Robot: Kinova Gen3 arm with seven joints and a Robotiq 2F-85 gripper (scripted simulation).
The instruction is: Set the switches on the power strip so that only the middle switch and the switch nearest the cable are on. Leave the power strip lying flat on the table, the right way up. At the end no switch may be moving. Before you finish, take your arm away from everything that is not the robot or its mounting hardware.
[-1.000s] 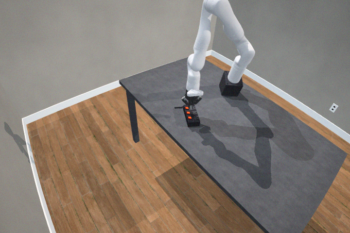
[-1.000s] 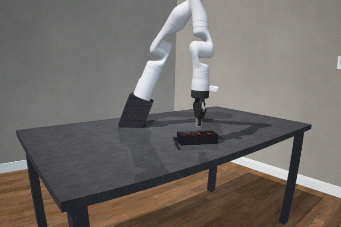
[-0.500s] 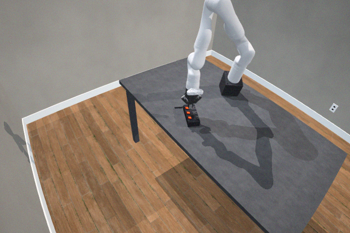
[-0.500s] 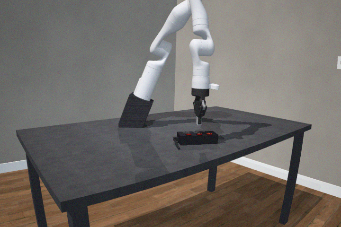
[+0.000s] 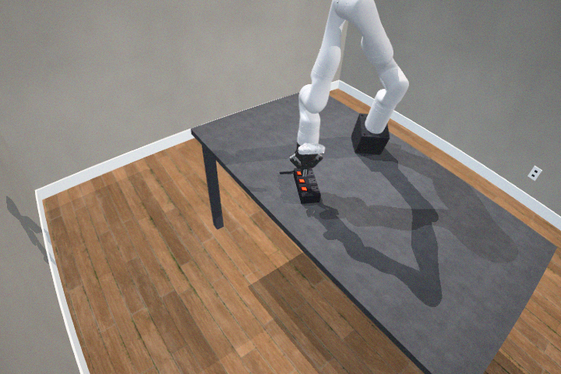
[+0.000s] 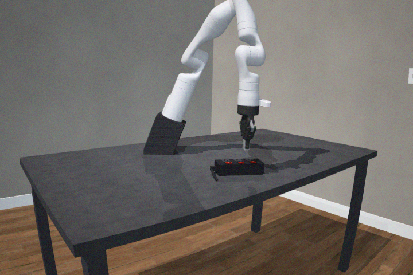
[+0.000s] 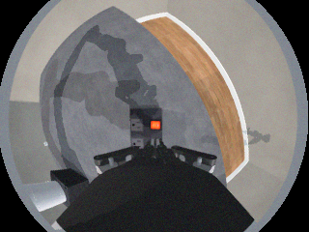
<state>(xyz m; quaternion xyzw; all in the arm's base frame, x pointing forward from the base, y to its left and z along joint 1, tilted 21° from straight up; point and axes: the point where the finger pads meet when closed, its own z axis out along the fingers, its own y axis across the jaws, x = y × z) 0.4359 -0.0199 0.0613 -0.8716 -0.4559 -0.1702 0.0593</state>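
Note:
The black power strip [image 5: 311, 192] [image 6: 239, 169] lies flat on the dark table [image 5: 444, 273] [image 6: 116, 194], right way up. Its short cable stub [image 5: 285, 171] [image 6: 214, 173] is at one end. Three switches show red along its top: the one nearest the cable [image 5: 298, 173] [image 6: 227, 162], the middle one [image 5: 301, 181] [image 6: 241, 161] and the far one [image 5: 304, 188] [image 6: 253, 161]. My gripper [image 5: 305, 168] [image 6: 246, 146] [image 7: 154, 143] is shut and empty, pointing straight down a short way above the strip. In the wrist view, part of the strip [image 7: 138, 124] with one red switch [image 7: 154, 126] shows beyond the fingertips.
The arm's black base [image 5: 369, 139] [image 6: 164, 137] stands on the table behind the strip. The strip lies close to the table's long edge [image 5: 263, 207]; the wooden floor [image 5: 157, 286] is below.

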